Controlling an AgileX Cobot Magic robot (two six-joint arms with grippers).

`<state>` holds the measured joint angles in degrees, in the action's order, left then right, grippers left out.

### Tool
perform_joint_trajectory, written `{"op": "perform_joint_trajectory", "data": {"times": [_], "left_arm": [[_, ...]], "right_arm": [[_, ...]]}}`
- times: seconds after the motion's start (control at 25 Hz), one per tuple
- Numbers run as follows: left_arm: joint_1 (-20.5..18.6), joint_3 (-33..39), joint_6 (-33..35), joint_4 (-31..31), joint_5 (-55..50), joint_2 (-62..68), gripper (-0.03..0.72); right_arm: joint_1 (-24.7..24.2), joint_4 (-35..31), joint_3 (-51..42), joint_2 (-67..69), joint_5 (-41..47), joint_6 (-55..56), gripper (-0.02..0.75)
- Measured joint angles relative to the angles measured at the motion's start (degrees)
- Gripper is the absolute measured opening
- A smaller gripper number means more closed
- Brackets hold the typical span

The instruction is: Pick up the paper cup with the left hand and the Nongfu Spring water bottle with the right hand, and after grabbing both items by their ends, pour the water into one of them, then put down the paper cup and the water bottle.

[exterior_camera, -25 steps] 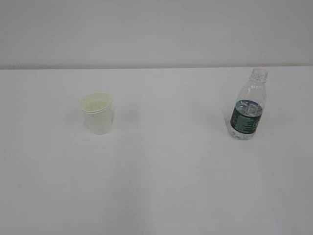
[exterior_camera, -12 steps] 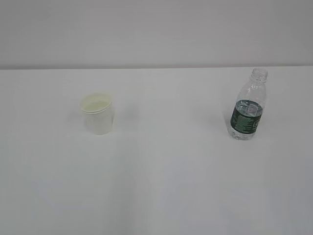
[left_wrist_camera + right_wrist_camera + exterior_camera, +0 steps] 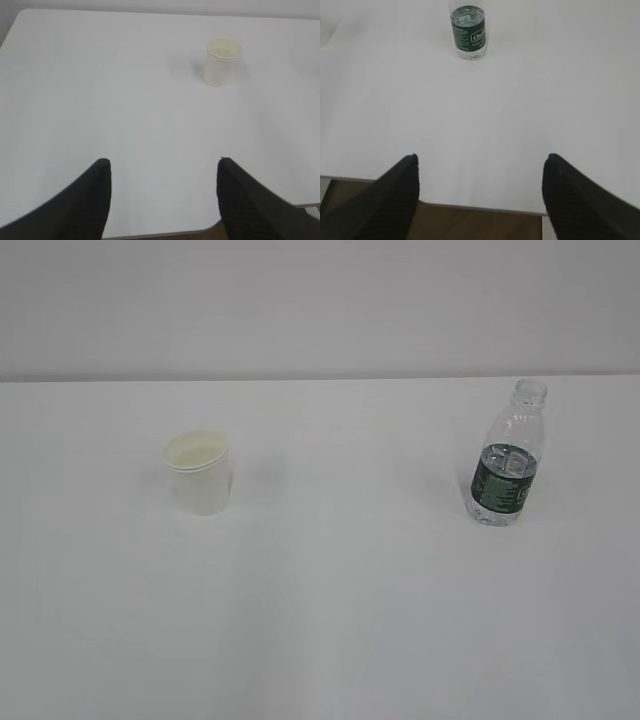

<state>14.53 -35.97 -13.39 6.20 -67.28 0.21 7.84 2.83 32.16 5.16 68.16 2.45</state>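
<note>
The white paper cup stands upright on the left of the white table, also in the left wrist view as the cup far ahead and to the right. The clear Nongfu Spring water bottle, capless with a dark green label, stands upright on the right; its lower half, the bottle, shows far ahead in the right wrist view. Water fills its lower part. My left gripper is open over the table's near edge. My right gripper is open too, empty, at the near edge. Neither arm appears in the exterior view.
A pale wall rises behind the table's far edge. Brown floor shows beyond the table's near edge below the right gripper. Nothing else stands on the table between cup and bottle.
</note>
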Motion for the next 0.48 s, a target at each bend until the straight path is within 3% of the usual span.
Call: {"op": "perform_joint_trajectory", "data": {"times": [0.48], "left_arm": [[0.0, 4.3, 0.0, 0.7, 1.8, 0.0, 0.468]], "right_arm": [[0.0, 1.4, -3.2, 0.0, -3.1, 0.0, 0.573]]}}
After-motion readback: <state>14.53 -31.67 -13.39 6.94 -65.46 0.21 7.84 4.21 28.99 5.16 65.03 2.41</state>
